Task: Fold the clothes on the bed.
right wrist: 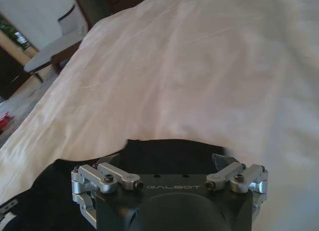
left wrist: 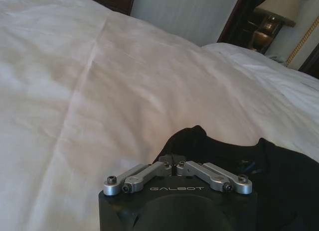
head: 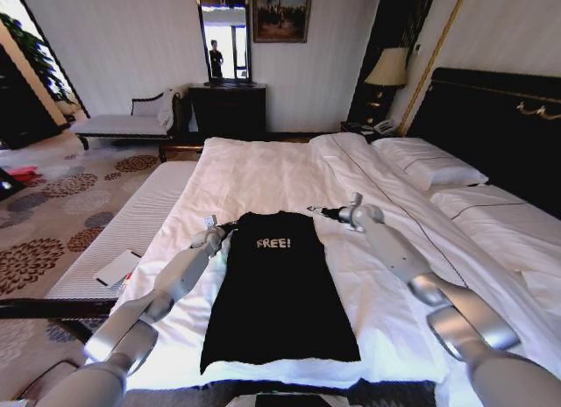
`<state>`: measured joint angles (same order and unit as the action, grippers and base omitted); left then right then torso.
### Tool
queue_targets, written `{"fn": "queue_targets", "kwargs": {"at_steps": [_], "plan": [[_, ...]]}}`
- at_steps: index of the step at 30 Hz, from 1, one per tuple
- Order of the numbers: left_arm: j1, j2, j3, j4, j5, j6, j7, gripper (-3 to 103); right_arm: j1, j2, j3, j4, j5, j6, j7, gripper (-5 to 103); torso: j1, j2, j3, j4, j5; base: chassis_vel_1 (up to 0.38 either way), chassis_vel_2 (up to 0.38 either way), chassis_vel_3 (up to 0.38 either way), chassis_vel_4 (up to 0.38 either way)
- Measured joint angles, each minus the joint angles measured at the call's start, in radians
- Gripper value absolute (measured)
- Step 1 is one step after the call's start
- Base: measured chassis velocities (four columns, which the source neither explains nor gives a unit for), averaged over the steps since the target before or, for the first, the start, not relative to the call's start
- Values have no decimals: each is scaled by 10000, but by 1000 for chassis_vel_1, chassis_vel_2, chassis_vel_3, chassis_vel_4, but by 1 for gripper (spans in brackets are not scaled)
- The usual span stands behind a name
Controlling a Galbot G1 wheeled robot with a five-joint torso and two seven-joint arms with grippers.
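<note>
The left gripper (head: 230,225) is pinching the black T-shirt (head: 279,293) at its left shoulder, jaws pressed together on cloth. The right gripper (head: 316,211) is hovering spread at the right shoulder. The shirt is lying on the bed (head: 263,174), its long axis running twelve to six, collar at twelve, equally near both arms. "FREE!" is showing on the chest; "GALBOT" on each gripper.
</note>
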<state>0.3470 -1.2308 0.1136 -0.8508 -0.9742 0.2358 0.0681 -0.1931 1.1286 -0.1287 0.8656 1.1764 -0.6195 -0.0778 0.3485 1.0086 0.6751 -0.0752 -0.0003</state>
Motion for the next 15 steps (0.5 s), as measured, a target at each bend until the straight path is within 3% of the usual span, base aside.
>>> {"fn": "queue_targets", "kwargs": {"at_steps": [8, 15], "plan": [[-11, -124, 262, -99, -24, -24, 30, 0, 327, 677, -134, -1200, -969, 333, -622, 100, -1, 0, 0, 1, 2, 0, 0, 0, 0], [35, -354, 405, -56, 23, -92, 94, 0, 324, 411, 248, -1894, -1599, 969, -999, 100, -1, 0, -1, -3, 4, 0, 0, 0, 0]]}}
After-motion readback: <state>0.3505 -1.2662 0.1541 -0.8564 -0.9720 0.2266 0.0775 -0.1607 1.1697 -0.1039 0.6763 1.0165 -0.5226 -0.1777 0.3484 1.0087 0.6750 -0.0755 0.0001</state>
